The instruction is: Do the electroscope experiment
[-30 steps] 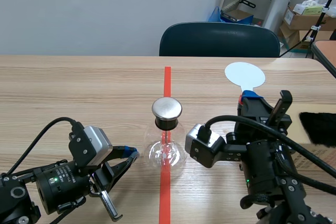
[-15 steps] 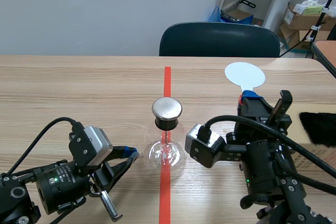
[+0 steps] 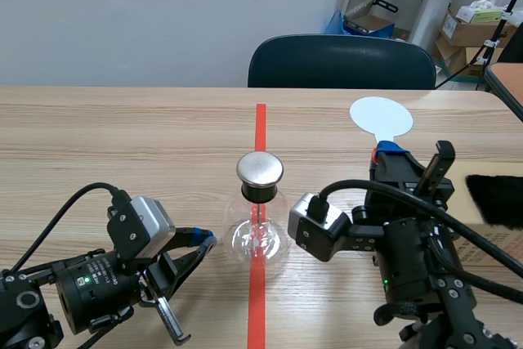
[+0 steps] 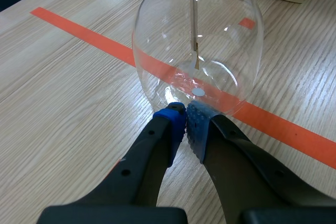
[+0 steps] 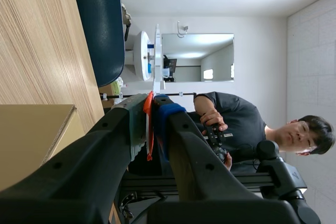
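- Nothing has moved since the earlier frame.
- Left gripper [image 4: 185,119]: fingers closed on nothing, tips at the glass electroscope [image 3: 260,210].
- Right gripper [image 5: 152,113]: fingers clamp the white disc paddle [image 3: 381,116].

Bright even light; glints on glass flask [image 4: 210,40]

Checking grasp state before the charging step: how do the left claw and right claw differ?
Left claw is shut on nothing, its blue pads meeting; right claw is shut on the orange-red handle of the white disc paddle. Left claw sits low, tips at the foot of the electroscope flask; right claw is off to the flask's side, apart from it. Shared: black fingers; neither grips the flask.
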`<state>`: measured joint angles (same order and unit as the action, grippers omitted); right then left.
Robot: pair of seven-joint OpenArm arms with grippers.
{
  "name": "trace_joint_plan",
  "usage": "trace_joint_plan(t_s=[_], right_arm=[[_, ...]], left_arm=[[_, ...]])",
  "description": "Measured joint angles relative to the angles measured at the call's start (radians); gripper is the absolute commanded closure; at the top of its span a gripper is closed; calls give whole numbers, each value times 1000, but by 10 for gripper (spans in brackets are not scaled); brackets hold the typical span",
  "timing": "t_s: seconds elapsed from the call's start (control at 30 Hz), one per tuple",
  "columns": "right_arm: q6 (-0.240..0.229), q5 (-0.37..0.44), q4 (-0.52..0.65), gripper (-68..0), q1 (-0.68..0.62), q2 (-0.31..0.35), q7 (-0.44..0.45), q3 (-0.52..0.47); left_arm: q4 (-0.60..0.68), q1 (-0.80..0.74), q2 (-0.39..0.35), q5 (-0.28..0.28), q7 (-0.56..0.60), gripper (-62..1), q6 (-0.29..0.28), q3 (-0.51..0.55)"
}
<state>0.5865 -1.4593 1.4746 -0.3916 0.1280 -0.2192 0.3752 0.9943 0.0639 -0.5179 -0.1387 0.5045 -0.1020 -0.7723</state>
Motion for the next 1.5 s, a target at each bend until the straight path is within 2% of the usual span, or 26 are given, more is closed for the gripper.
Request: trace_joint_plan(t_s=[0.97,1.5], right_arm=[[0,0,0,-17,0,0,-18,0],[0,0,3,-17,-15,51,92,0]], left_arm=[[0,0,0,0,0,-55,0,0],[0,0,0,0,0,-55,0,0]])
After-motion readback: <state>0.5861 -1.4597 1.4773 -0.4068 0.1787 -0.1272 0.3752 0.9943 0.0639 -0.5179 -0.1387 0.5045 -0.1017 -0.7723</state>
